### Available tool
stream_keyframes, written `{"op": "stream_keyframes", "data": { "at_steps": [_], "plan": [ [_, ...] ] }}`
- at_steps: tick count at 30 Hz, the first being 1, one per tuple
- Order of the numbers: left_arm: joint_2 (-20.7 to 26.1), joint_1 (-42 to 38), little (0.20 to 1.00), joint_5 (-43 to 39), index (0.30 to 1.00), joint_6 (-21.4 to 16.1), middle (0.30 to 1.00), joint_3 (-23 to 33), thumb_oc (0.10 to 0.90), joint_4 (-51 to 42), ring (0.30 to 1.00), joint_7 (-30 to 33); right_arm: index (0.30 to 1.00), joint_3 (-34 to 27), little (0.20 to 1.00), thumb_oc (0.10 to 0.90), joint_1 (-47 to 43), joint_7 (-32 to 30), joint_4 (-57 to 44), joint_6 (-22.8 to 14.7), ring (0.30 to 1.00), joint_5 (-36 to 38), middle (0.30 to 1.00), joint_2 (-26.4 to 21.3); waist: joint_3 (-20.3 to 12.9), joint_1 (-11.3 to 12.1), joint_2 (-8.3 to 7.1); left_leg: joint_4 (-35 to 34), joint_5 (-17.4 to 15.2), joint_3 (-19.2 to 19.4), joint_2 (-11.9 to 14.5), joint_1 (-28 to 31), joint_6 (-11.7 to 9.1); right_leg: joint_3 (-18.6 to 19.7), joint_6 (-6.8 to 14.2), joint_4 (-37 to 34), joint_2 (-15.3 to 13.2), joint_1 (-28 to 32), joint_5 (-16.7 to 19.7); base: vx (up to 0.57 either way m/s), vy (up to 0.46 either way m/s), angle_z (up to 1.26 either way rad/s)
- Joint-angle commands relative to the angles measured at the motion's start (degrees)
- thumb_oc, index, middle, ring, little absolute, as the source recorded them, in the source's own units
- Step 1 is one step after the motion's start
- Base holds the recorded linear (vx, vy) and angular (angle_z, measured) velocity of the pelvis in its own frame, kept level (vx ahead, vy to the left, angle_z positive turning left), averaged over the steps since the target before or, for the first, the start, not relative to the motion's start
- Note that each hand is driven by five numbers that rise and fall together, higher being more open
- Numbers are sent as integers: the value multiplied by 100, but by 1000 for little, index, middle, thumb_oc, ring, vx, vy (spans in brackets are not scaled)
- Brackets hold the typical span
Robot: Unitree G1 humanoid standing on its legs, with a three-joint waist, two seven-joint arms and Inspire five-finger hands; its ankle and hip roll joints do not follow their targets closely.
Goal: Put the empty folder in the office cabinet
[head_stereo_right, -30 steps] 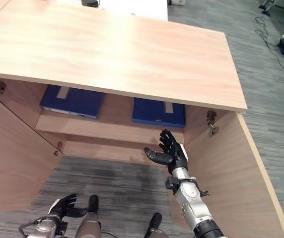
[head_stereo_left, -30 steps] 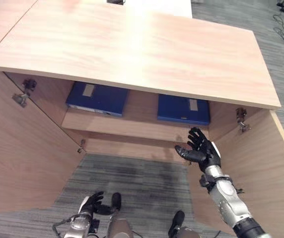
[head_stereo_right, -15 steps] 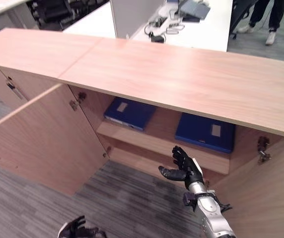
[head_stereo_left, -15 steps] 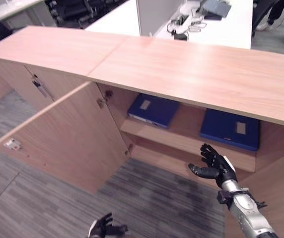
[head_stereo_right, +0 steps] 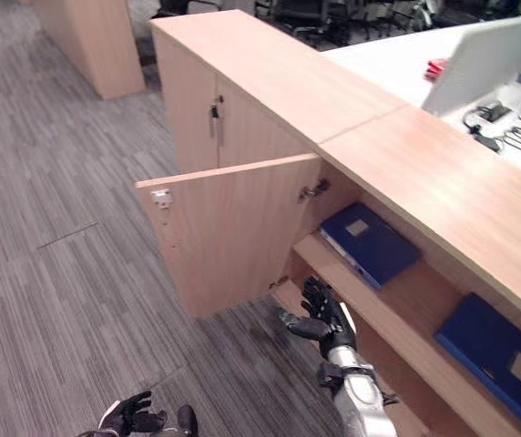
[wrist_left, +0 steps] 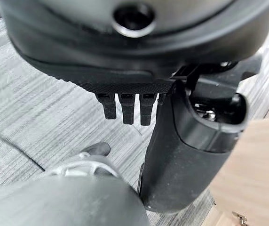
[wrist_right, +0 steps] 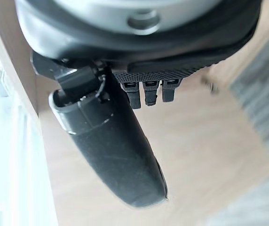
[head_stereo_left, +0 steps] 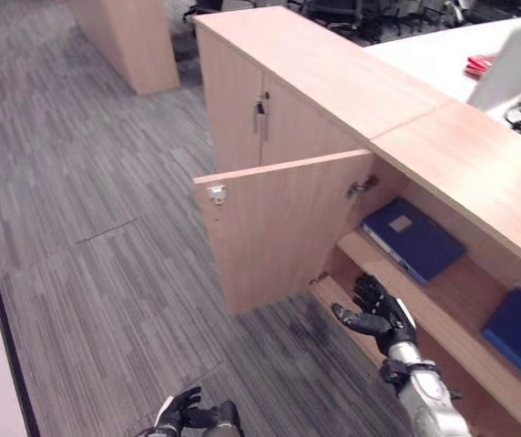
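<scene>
Left eye view: flat blue folder on shelf, both hands spread empty.

Two blue folders flat on open cabinet's shelf.

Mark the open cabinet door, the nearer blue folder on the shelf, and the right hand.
open cabinet door (head_stereo_left: 279, 228): left eye view, middle of its panel.
nearer blue folder (head_stereo_right: 370, 242): right eye view, its cover.
right hand (head_stereo_left: 379, 319): left eye view, palm.
</scene>
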Motion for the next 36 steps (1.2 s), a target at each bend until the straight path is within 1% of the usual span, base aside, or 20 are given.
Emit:
{"op": "stream_keyframes", "data": {
  "at_steps": [1, 2, 3, 4, 5, 6, 7, 8, 9, 10, 12, 13, 20, 23, 24, 28, 29, 30, 31, 36],
  "plan": [
    [208, -188, 900, -109, 900, -197, 900, 83, 800, -297, 900, 147, 900, -133, 900, 800, -550, 89, -497, -459, 900, 217, 900, -486, 176, -102, 243, -1008, -278, 4, 472, 1045, -552, 689, 1366, 207, 887, -546, -1775, 212, 524, 10],
    [160, -223, 900, -178, 900, -210, 900, 61, 800, -286, 900, 179, 900, -140, 900, 800, -502, 128, -531, -470, 900, 227, 900, -570, 256, -190, 337, -1018, -204, -184, 307, 1060, -447, 1199, 1256, 274, 1605, -1000, -2215, 143, 387, 23],
    [156, -224, 900, -178, 900, -211, 900, 60, 800, -284, 900, 179, 900, -141, 900, 800, -501, 128, -532, -470, 900, 228, 900, -574, 255, -184, 340, -1018, -209, -177, 310, 1062, -450, 1206, 1254, 287, 1606, -1008, -2226, 122, 284, 29],
    [110, -231, 900, -159, 900, -218, 900, 22, 800, -215, 900, 192, 900, -170, 900, 800, -452, 144, -564, -493, 900, 262, 900, -614, 291, -233, 401, -1018, -223, -318, 233, 1067, -422, 1215, 1134, 279, 1915, -1117, -2575, 150, 155, 69],
    [19, -246, 900, -117, 900, -215, 900, -39, 800, -56, 900, 207, 900, -218, 900, 800, -410, 159, -558, -505, 900, 349, 900, -651, 317, -280, 425, -1018, -230, -554, 117, 1080, -431, 1231, 870, -162, 2362, -1196, -3053, 291, 164, 108],
    [-57, -234, 900, -64, 900, -212, 900, -42, 800, 99, 900, 217, 900, -265, 900, 800, -404, 126, -445, -534, 900, 371, 900, -679, 333, -328, 395, -1018, -291, -769, -13, 1130, -457, 1459, 793, -803, 2652, -1421, -3002, 244, 87, 111],
    [-59, -234, 900, -64, 900, -214, 900, -42, 800, 101, 900, 217, 900, -264, 900, 800, -404, 127, -444, -535, 900, 371, 900, -680, 333, -324, 400, -1018, -294, -765, -6, 1133, -460, 1459, 791, -815, 2662, -1414, -2997, 277, -43, 78],
    [-120, -273, 900, 33, 900, -207, 900, -9, 800, 263, 900, 215, 900, -377, 900, 800, -349, 83, -388, -561, 900, 363, 900, -681, 371, -386, 373, -1018, -367, -947, -57, 1197, -500, 1705, 874, -1231, 2738, -1613, -2824, 128, -49, 46],
    [-119, -279, 900, 34, 900, -209, 900, -8, 800, 266, 900, 216, 900, -379, 900, 800, -352, 84, -388, -561, 900, 363, 900, -680, 359, -397, 368, -1018, -348, -958, -64, 1170, -496, 1693, 872, -1258, 2733, -1622, -2798, 279, -128, 80],
    [-194, -349, 900, 155, 900, -227, 900, -49, 800, 397, 900, 141, 900, -576, 900, 800, -251, 32, -337, -595, 900, 377, 900, -653, 410, -505, 407, -1018, -417, -1159, -59, 1213, -533, 1924, 981, -1489, 2644, -1727, -2662, 138, -79, 92],
    [-232, -370, 900, 221, 900, -245, 900, -103, 800, 462, 900, 119, 900, -644, 900, 800, -181, 39, -303, -584, 900, 414, 900, -654, 383, -561, 378, -1018, -422, -1275, -133, 1192, -543, 1948, 968, -1788, 2624, -1558, -2619, 181, -91, 93],
    [-322, -302, 900, 410, 900, -249, 900, -181, 800, 521, 900, 63, 900, -711, 900, 800, -53, 2, -241, -583, 900, 386, 900, -624, 255, -546, 346, -1018, -485, -1347, -260, 1193, -550, 1857, 896, -2127, 2611, -1210, -2548, 172, -78, 104],
    [-466, -283, 900, 335, 900, -271, 900, -284, 800, 278, 900, 55, 900, -736, 900, 800, 95, 19, -9, -532, 900, 385, 900, -667, 72, -548, 465, -987, -516, -1250, -198, 1392, -685, 1590, 862, -2513, 2686, -644, -2536, 177, -109, 33],
    [-443, -262, 900, 193, 900, -309, 900, -354, 800, 28, 900, 76, 900, -742, 900, 800, 36, 54, -29, -508, 900, 438, 900, -760, 140, -560, 435, -250, -617, -1041, -42, 1169, -920, 1469, 736, -2506, 2664, -459, -2731, 46, -117, 2],
    [-434, -306, 900, 106, 900, -308, 900, -375, 800, -63, 900, 92, 900, -736, 900, 800, 10, 56, -66, -491, 900, 451, 900, -819, 221, -535, 425, 416, -476, -1004, 49, 917, -1130, 1436, 629, -2584, 2690, -281, -2825, 18, -102, 14],
    [-435, -369, 900, 13, 900, -323, 900, -433, 800, -160, 900, 126, 900, -696, 900, 800, -81, 43, -76, -479, 900, 421, 900, -880, 361, -460, 365, 1225, -143, -1095, 139, 492, -1393, 1415, 514, -2664, 2748, -88, -2965, 13, -84, 13],
    [-434, -370, 900, 12, 900, -322, 900, -433, 800, -160, 900, 126, 900, -696, 900, 800, -85, 43, -73, -480, 900, 421, 900, -880, 364, -462, 367, 1240, -149, -1099, 145, 485, -1396, 1412, 510, -2663, 2753, -86, -2968, 32, 38, -7],
    [194, -133, 900, 47, 900, -385, 900, -136, 800, 161, 900, -310, 900, -790, 900, 800, -234, 109, 45, -471, 900, 491, 900, -1017, 410, -428, 440, 1013, -162, -987, 327, 424, -1340, 1439, 535, -2657, 2745, -68, -2993, 137, 101, -7],
    [0, -331, 900, 22, 900, -294, 900, -230, 800, 53, 900, -176, 900, -637, 900, 800, -244, 125, -63, -454, 900, 406, 900, -969, 344, -382, 425, 415, -307, -981, 356, 511, -1135, 1557, 579, -2651, 2785, -93, -3006, 198, 122, -16],
    [-98, -230, 900, 171, 900, -239, 900, -129, 800, 252, 900, -120, 900, -439, 900, 800, -98, 254, -7, -318, 900, 314, 900, -854, 71, -409, 510, -364, -256, -893, 312, 958, -987, 1769, 616, -2704, 2941, -36, -3010, 155, 43, -53]
  ]
}}
